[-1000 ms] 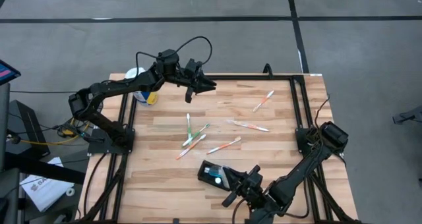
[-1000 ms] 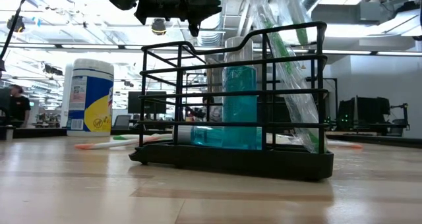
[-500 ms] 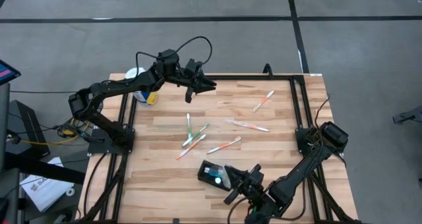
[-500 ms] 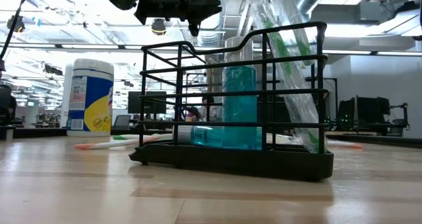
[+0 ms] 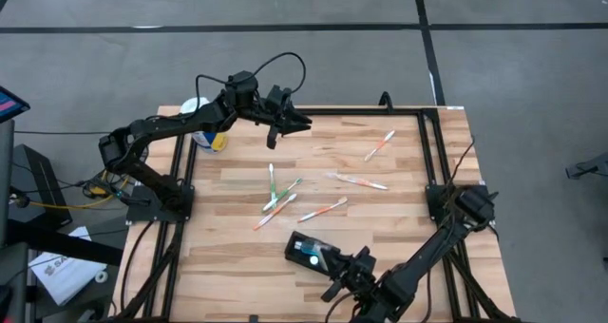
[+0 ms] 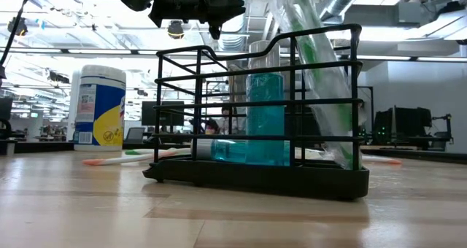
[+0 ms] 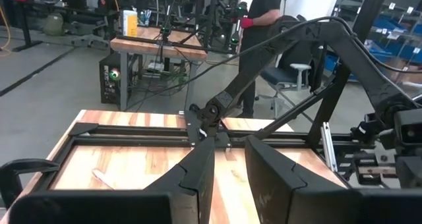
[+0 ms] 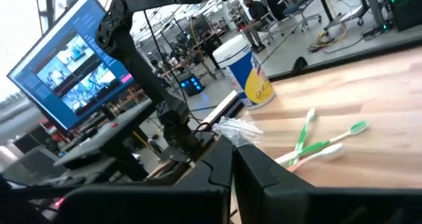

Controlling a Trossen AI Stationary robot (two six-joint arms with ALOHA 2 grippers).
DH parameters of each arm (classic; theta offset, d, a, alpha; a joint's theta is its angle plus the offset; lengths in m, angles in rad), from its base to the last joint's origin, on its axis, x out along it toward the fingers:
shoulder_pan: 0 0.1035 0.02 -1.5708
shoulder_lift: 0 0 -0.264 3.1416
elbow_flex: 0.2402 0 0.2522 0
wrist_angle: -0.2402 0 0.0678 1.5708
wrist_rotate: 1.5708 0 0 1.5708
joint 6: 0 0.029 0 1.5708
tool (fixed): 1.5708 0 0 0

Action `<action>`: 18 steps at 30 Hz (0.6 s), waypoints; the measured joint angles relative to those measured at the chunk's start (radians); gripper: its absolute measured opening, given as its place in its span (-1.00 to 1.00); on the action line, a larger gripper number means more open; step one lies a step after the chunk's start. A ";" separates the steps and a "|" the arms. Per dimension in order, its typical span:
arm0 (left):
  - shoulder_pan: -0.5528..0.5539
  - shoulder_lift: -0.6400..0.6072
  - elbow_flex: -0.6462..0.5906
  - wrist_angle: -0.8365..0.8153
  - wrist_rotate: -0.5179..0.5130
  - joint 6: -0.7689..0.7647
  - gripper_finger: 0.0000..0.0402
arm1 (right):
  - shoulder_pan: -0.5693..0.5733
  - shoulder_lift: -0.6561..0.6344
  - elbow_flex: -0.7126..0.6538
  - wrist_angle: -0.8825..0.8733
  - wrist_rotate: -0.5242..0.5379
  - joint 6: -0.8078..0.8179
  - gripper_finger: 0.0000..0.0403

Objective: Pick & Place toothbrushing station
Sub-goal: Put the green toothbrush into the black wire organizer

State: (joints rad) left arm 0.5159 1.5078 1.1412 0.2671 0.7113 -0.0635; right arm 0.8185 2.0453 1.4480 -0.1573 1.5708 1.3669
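The toothbrushing station (image 5: 306, 251) is a black wire holder standing on its base (image 6: 255, 176) near the table's near edge. It holds a teal bottle (image 6: 264, 117) and a plastic-wrapped toothbrush (image 6: 321, 80). My right gripper (image 5: 331, 263) is at the station's right end, well above the table. In the right wrist view (image 8: 233, 159) its fingers are shut, and the wrap's top (image 8: 241, 128) shows just past the tips. My left gripper (image 5: 302, 123) hangs high above the far edge, slightly open and empty; it also shows in its wrist view (image 7: 231, 159). My right gripper is at the station's right end with its fingers level, coming from the table's right. Its own fingers hide the spot, so I cannot tell whether it touches the holder or the wrap.
Several loose toothbrushes lie on the wood at mid-table (image 5: 280, 195), (image 5: 323, 209), (image 5: 359, 180) and toward the far right (image 5: 380, 144). A white-lidded canister (image 5: 204, 125) with a blue-yellow label stands at the far left corner. A black frame rail (image 5: 425, 152) borders the table.
My right arm has drawn a little toward the table's near edge, its gripper staying at the station's right end. The top of the wrapped toothbrush has leaned slightly to one side. The holder has stayed where it was.
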 joint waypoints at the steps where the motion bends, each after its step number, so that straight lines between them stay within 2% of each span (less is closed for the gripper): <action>1: 0.000 0.000 0.000 0.000 0.000 0.000 -0.60 | -0.001 0.011 0.001 0.018 0.001 -0.001 -1.00; 12: 0.000 0.000 0.000 0.000 0.000 0.006 -0.60 | -0.002 0.115 0.004 0.037 0.028 0.201 -1.00; 18: -0.005 0.000 0.000 0.000 0.000 0.005 -0.60 | -0.002 0.113 0.003 0.034 0.019 0.179 -1.00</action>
State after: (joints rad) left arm 0.5113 1.5078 1.1408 0.2668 0.7109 -0.0582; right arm 0.8169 2.1586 1.4513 -0.1230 1.5895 1.5461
